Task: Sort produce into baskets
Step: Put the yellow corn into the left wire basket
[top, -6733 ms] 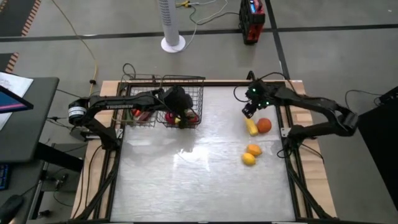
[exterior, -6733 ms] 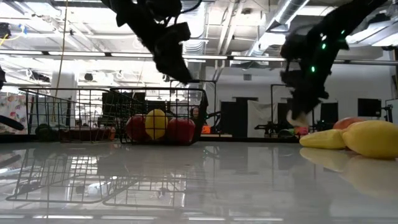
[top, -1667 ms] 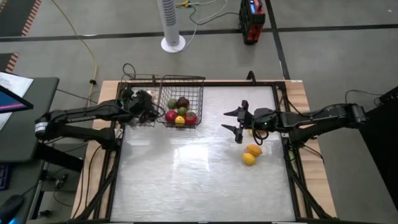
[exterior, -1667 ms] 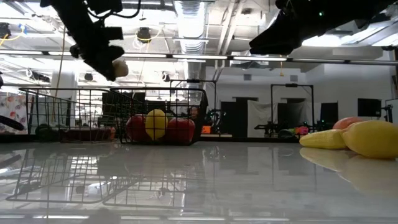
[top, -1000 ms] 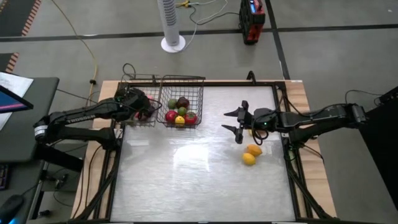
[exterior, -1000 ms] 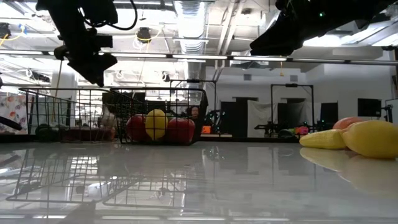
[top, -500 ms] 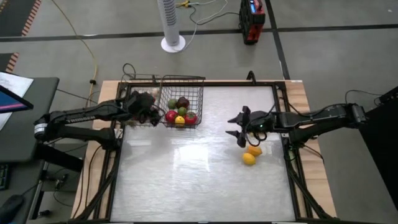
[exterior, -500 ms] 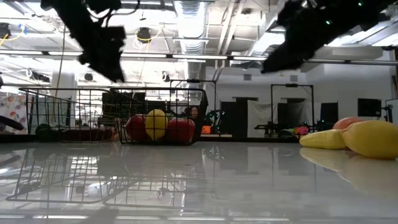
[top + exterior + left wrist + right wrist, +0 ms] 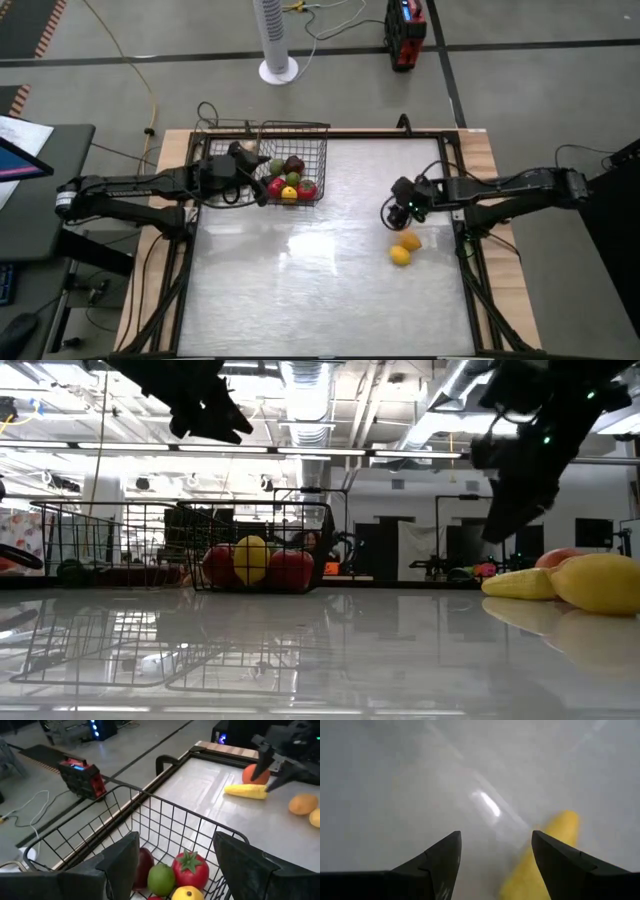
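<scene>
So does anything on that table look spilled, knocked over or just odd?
Nothing stands out. The baskets stand upright with fruit inside, and the loose produce lies near the right gripper, waiting to be sorted.

Bright, even overhead light. Ceiling strip lights (image 9: pixel 300 452) mirror as glare on the glossy tabletop (image 9: pixel 320 650). Right wrist view blurred; yellow produce (image 9: pixel 540 855) smeared. Arms silhouetted in low view.

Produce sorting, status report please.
Left gripper open, empty, over the deeper basket. Right gripper open above the yellow corn. Four pieces still on the table.
</scene>
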